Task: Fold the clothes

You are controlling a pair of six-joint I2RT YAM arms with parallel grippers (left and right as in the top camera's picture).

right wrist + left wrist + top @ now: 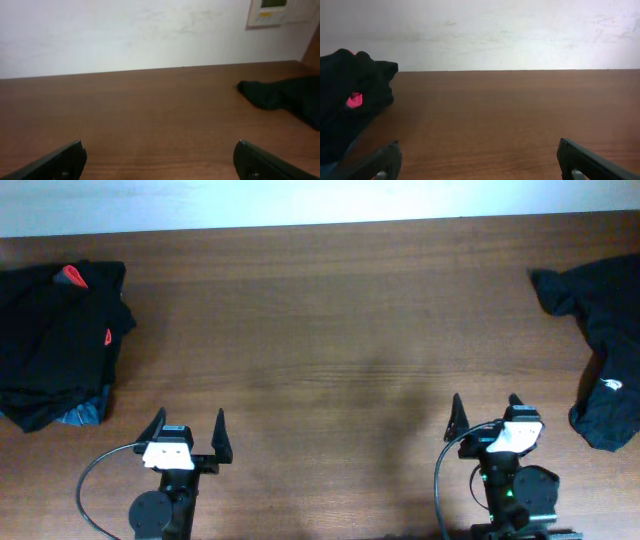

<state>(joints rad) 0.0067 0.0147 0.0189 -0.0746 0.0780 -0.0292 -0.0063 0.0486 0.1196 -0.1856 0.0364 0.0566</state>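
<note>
A crumpled black garment with a small white logo [606, 346] lies at the table's right edge; part of it shows in the right wrist view [285, 96]. A stack of black clothes with red labels [58, 338] sits at the far left and shows in the left wrist view [350, 100]. My left gripper [189, 424] is open and empty near the front edge, with its fingers wide apart in its wrist view [477, 150]. My right gripper [487, 408] is open and empty, left of the crumpled garment, and its fingers are wide apart in its wrist view too [159, 148].
The brown wooden table [330, 330] runs to a white wall [125, 30] at the back. A white wall device [267, 11] hangs at the upper right of the right wrist view. Black cables loop beside both arm bases.
</note>
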